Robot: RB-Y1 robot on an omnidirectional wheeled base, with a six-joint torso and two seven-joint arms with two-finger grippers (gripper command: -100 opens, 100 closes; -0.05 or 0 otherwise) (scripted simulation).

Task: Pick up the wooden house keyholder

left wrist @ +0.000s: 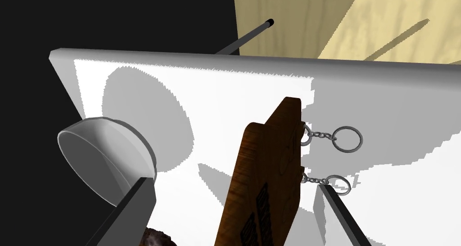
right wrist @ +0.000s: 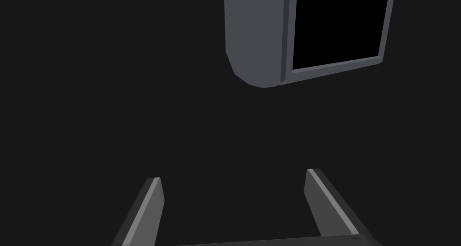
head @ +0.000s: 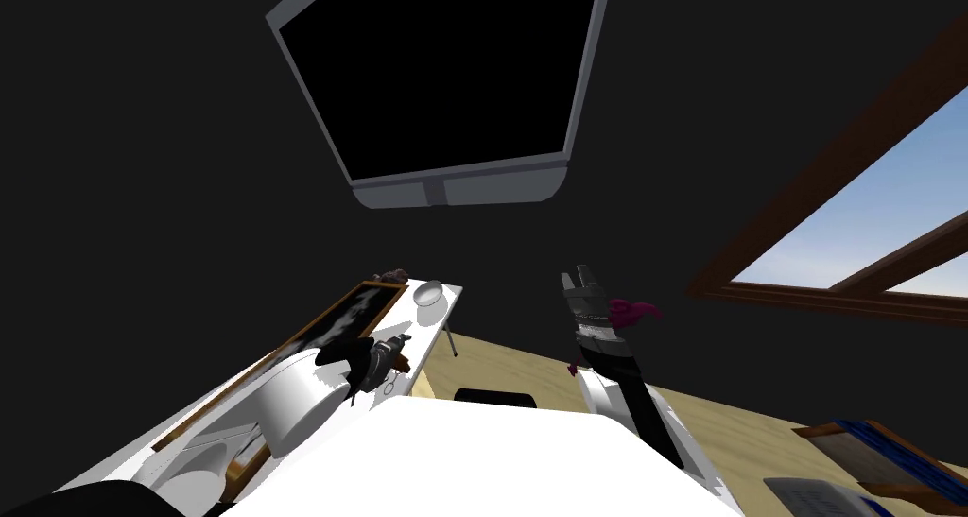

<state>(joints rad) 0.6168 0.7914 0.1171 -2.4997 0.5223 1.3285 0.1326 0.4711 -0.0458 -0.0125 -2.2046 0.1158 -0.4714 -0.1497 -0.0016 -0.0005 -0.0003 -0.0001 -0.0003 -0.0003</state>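
The left gripper (left wrist: 233, 185) stood wide open and held nothing. Its blades were on either side of the wooden house keyholder (left wrist: 270, 167) and touched neither face. The keyholder stood on edge on the white table (left wrist: 252, 83), tilted a little. I judged it a stiff, light slab, best pinched across its flat faces, clear of the loose key rings (left wrist: 347, 138) dangling on chains. A white bowl (left wrist: 101, 155) sat just beside one blade. The right gripper (right wrist: 232, 178) was raised, open and empty.
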